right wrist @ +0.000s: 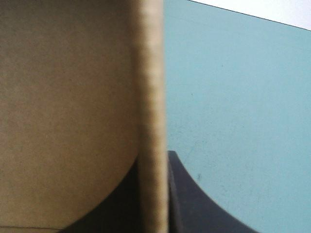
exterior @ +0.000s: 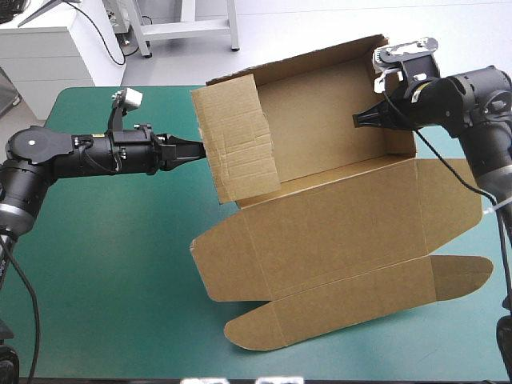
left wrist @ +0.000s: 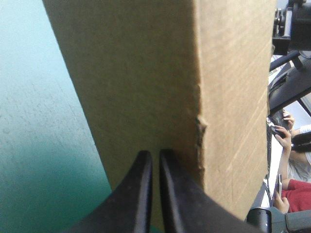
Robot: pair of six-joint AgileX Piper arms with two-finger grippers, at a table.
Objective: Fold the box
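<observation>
The box (exterior: 320,232) is plain brown board with no print. Its fold lines show as slightly darker creases, and its raised left flap carries faint ribbed lines. In the right wrist view its cut edge is a paler tan. The worktop (exterior: 104,272) is a flat, even teal-green with no pattern. The left pincer (exterior: 198,150) and the right pincer (exterior: 358,120) are both solid black.

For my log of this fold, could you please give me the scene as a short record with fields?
Box: brown, part-folded on the teal-green cover; back and end walls raised
Lid: flat, toward the near edge, flaps spread
Left gripper: fingers together, tips at the left end wall
Right gripper: shut on the right end wall, at its edge
Stage: walls up, lid not raised
</observation>
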